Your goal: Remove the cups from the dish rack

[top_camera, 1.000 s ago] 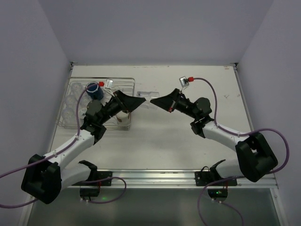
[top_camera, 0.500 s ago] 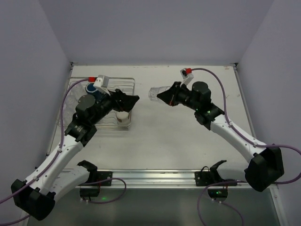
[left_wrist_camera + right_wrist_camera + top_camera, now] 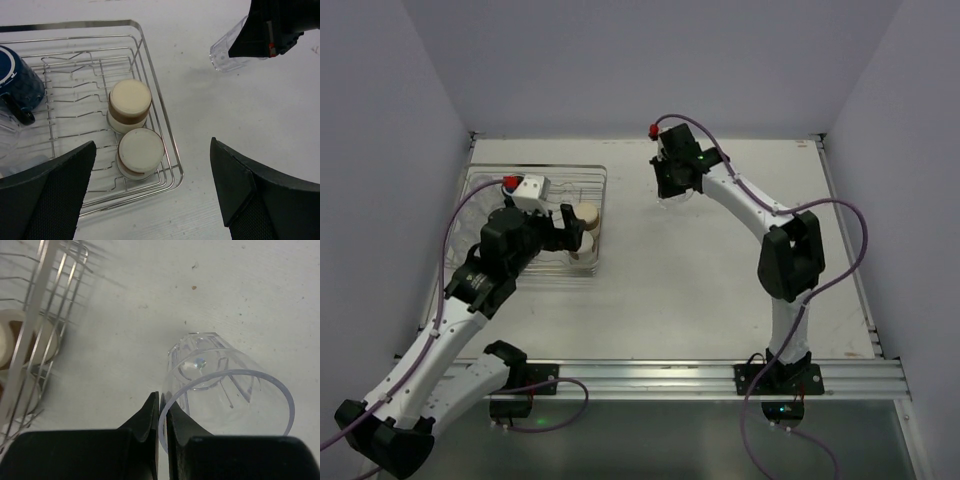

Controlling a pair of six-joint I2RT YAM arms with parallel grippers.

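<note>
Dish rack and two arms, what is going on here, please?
The right hand is shut on the rim of a clear tumbler, holding it tilted over the table, right of the dish rack. The left hand is open above two brown-tan cups at the rack's right end. A dark blue mug also sits in the rack.

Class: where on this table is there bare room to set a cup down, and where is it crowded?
Bare table between the dish rack and the right edge, nearer than the clear cup. Crowded: inside the rack.
</note>
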